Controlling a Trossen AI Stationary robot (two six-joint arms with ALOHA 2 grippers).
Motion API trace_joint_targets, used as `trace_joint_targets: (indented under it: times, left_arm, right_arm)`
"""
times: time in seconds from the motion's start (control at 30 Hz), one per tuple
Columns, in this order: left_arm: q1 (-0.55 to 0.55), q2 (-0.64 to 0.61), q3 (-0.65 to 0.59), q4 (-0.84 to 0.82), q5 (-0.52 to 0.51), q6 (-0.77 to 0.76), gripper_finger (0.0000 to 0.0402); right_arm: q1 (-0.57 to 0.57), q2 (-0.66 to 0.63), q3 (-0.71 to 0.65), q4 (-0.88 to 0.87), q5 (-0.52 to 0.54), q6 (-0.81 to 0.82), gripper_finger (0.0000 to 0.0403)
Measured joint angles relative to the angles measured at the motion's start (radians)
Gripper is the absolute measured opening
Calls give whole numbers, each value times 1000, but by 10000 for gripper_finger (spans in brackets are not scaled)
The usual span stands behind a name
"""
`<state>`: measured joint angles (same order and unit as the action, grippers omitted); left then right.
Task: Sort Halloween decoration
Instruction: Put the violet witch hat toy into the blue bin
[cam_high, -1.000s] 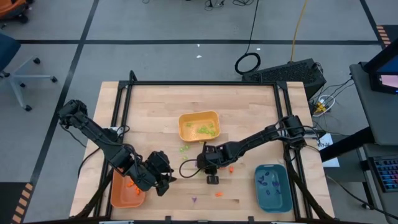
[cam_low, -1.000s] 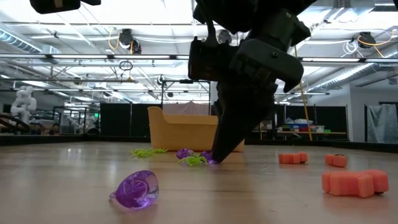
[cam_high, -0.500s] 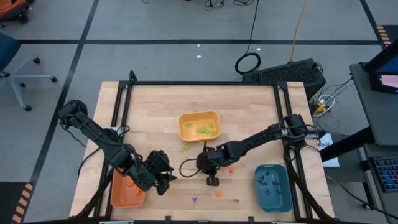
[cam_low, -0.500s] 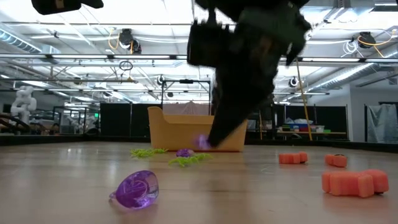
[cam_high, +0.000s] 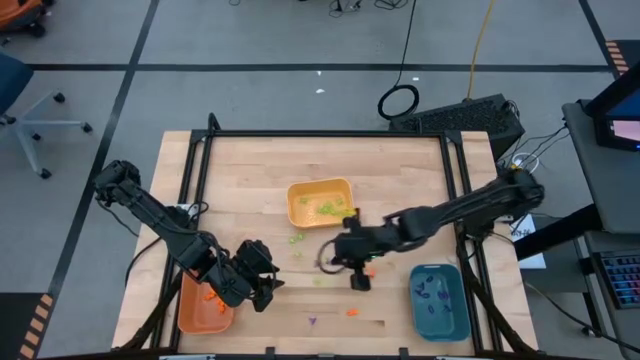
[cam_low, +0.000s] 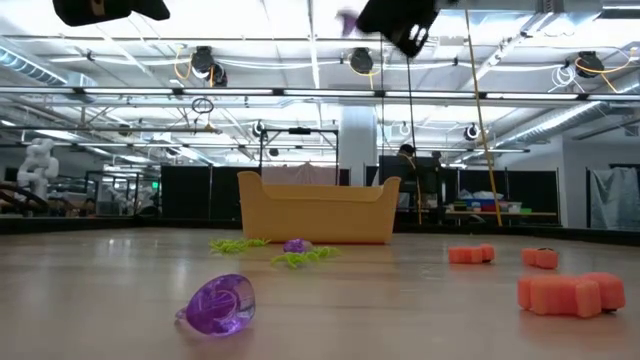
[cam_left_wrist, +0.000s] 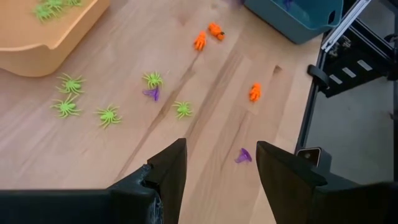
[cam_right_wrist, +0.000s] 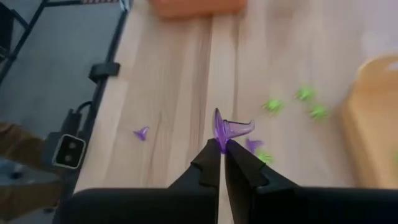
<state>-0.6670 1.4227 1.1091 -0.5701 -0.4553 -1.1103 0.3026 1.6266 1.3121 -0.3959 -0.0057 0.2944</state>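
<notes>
Right gripper (cam_right_wrist: 222, 149) clenched on a purple piece (cam_right_wrist: 225, 130), lifted mid-table; teal tray (cam_high: 438, 300) lies at its 4 o'clock, right arm nearer.

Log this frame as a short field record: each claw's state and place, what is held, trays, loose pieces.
right claw: shut on purple piece, lifted above mid-table
left claw: open, empty, by orange tray
yellow tray: holds green spiders
teal tray: holds purple pieces
loose on table: green spiders, orange pieces, purple pieces
</notes>
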Motion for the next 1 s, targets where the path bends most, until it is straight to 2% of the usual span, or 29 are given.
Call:
trace_joint_targets:
  times: [0.23, 0.47, 1.0]
  left_arm:
    - [10, 0, 0, 0, -10, 0, 192]
    - [45, 0, 0, 17, -1, 0, 192]
    - [108, 0, 0, 152, 34, 24, 192]
  right_arm:
    - [54, -172, 1, -80, 175, -32, 0]
    - [108, -286, 1, -101, 264, -56, 0]
    - [151, -454, 1, -136, 298, -206, 0]
